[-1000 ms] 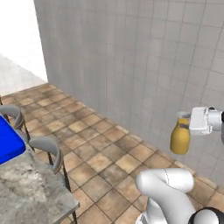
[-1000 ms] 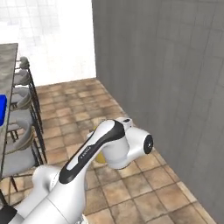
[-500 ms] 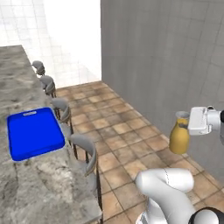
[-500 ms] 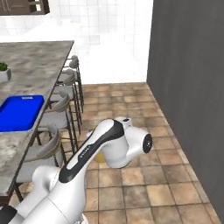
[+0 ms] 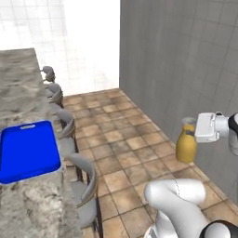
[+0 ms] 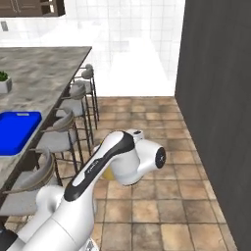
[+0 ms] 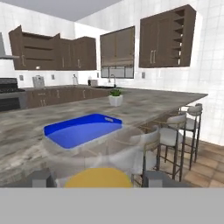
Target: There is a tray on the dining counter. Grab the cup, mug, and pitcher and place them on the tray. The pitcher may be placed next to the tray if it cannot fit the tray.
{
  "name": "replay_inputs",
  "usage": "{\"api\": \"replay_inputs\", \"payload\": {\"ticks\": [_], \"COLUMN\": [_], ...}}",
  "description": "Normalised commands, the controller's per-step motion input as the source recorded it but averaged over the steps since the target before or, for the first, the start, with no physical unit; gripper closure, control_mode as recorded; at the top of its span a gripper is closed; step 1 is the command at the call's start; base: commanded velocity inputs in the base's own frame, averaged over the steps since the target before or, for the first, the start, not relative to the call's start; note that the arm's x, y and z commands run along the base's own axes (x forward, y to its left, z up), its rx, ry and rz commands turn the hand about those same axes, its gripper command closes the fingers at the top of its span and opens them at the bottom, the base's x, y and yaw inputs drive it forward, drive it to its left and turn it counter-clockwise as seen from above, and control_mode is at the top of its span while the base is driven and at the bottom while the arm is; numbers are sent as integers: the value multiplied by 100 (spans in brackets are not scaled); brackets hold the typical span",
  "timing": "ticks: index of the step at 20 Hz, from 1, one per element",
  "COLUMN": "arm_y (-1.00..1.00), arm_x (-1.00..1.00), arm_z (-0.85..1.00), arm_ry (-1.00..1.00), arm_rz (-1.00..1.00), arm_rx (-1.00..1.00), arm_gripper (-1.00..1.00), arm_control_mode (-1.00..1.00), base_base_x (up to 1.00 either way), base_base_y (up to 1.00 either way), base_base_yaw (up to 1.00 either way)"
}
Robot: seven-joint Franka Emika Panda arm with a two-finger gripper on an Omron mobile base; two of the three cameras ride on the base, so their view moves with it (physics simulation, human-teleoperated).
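Over the tiled floor, the gripper (image 5: 193,135) is clamped on the upright pitcher (image 5: 186,144); the tray (image 7: 83,129) on the counter (image 7: 144,106) lies ahead to the left at about 10 to 11 o'clock.

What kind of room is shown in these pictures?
Most likely a home kitchen: dark wall cabinets, a stove at the far wall, and a long stone dining counter lined with grey stools.
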Motion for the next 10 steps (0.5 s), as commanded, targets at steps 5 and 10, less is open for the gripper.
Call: {"api": "replay_inputs", "payload": {"ticks": [5,10], "arm_y": [0,0], "arm_x": [0,0], "arm_z": [0,0], "arm_ry": [0,0], "arm_rz": [0,0], "arm_rx": [0,0], "arm_gripper": [100,100], "arm_control_mode": [100,100], "base_base_x": [55,54], "base_base_y": [-52,-48], "base_base_yaw": [5,10]}}
